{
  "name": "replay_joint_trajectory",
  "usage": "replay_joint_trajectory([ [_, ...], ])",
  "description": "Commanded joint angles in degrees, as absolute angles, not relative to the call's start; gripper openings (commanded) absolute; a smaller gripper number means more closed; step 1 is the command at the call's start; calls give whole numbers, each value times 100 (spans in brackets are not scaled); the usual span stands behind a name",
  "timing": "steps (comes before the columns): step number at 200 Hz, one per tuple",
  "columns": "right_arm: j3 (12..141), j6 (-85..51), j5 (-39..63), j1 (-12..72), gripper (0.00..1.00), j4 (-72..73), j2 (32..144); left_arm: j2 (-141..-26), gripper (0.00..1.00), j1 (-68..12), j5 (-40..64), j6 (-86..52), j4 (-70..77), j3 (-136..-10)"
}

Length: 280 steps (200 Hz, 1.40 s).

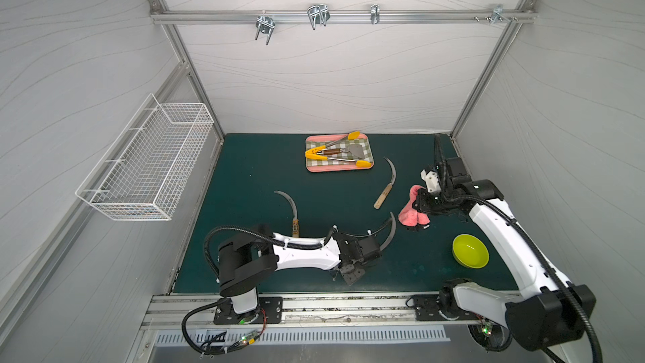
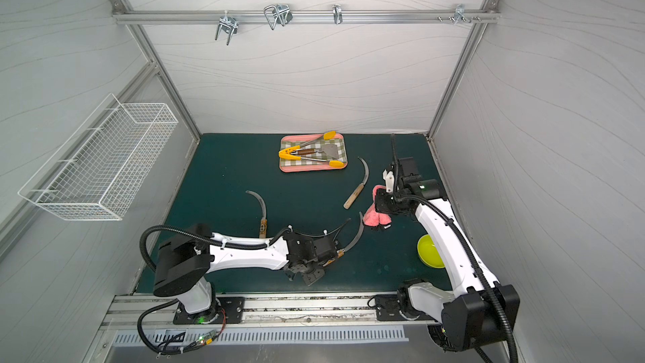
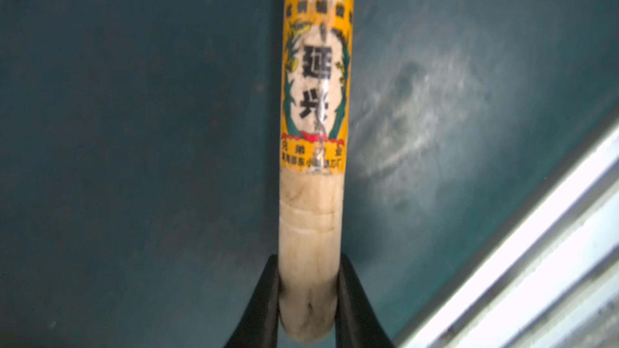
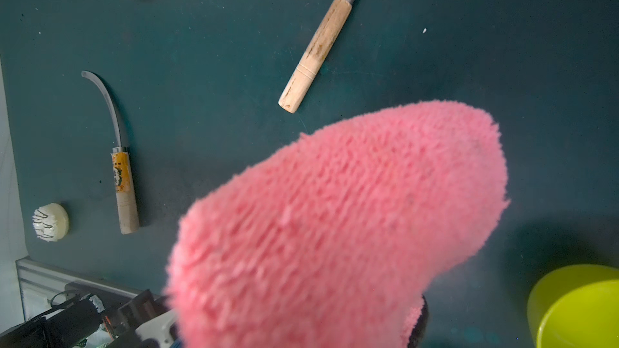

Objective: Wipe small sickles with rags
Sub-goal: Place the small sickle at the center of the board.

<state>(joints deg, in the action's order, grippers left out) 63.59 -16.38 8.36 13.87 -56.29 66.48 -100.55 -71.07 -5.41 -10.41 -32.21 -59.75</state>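
While tray (image 1: pixel 331 169) holds tongs (image 1: pixel 315 152), spatula (image 1: pixel 349 150) | left jaws clamp sickle (image 3: pixel 313 202) | right jaws clamp rag (image 4: pixel 335 222)

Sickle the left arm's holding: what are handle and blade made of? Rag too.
Sickle handle: pale bare wood, matte, with grain lines and dark scuffs showing. Its label: glossy orange print, paper or film. Blade: dull grey metal, probably steel. Rag: pink fuzzy pile, likely microfibre or chenille.
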Motion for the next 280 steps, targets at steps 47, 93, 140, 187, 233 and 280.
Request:
replay_joint_trajectory([
  [47, 6398, -1468, 739, 1423, 15, -6005, 6671, -10470, 0, -6693, -167, -722, -2597, -6576],
  [93, 6392, -1471, 798, 1425, 15, -5913, 6740, -10814, 0, -6522, -28, -473, -2559, -6959],
  [140, 6306, -1471, 878, 1430, 16, -5814, 6804, -11100, 7, -6482, -55, -333, -2586, -7302],
  [187, 6318, -1459, 942, 1459, 17, -5823, 6808, -10962, 36, -6476, -123, -400, -2121, -7091],
  [233, 6328, -1497, 906, 1631, 17, -5890, 6773, -10509, 44, -6473, -298, -721, -1161, -6271],
  [280, 6433, -1595, 752, 2004, 17, -5950, 6827, -9834, 46, -6490, -451, -1256, 322, -4954],
])
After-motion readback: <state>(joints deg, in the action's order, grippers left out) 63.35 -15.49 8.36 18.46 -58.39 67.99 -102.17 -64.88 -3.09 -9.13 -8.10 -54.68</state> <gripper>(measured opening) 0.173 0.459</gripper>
